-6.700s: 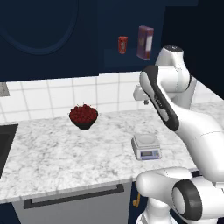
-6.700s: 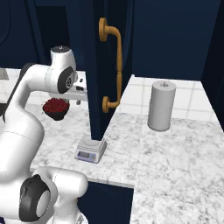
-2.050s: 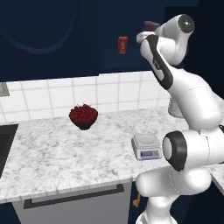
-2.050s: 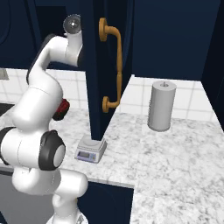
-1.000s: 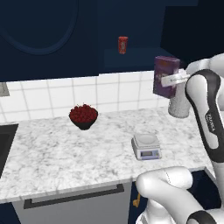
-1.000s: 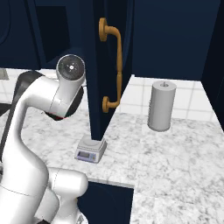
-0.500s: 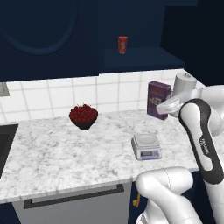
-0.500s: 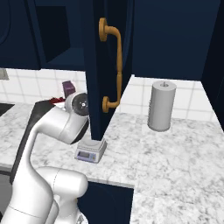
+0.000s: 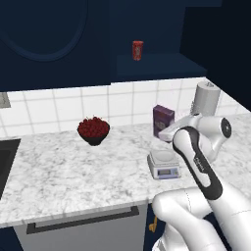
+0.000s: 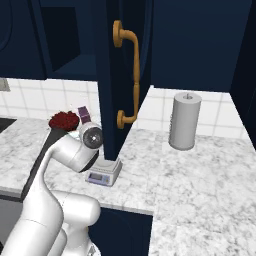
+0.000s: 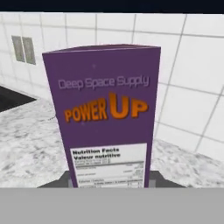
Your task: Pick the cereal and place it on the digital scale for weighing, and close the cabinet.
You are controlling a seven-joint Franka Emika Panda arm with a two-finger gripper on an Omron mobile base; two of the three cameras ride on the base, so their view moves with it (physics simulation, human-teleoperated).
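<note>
Gripper is clamped on the cereal box (image 9: 163, 119); hand view shows the purple box (image 11: 105, 118) upright and close up, "Deep Space Supply" in pale grey and "POWER UP" in orange on the front, nutrition label patch at the bottom. Fingertips themselves show on either side of the box.

Left base view: box sits low over the counter (image 9: 63, 171), just behind and above the digital scale (image 9: 163, 163). Can't tell whether it's touching the plate yet. Right base view catches only a sliver of the box (image 10: 84, 114) behind the arm's wrist, with the scale (image 10: 104, 173) below it at the foot of the door.

Cabinet door (image 10: 117, 75) is swung open, brass handle (image 10: 128, 75) facing the camera. Inside the open cabinet (image 9: 157, 66), one small red can (image 9: 138, 50) stands on the shelf.

Dark bowl (image 9: 93, 132) full of red berries, on the counter left of the scale, well apart from it. Paper towel roll (image 9: 204, 99) upright near the wall, right of the cereal. Grey drawer with black bar handle (image 9: 81, 220) below the counter edge.
</note>
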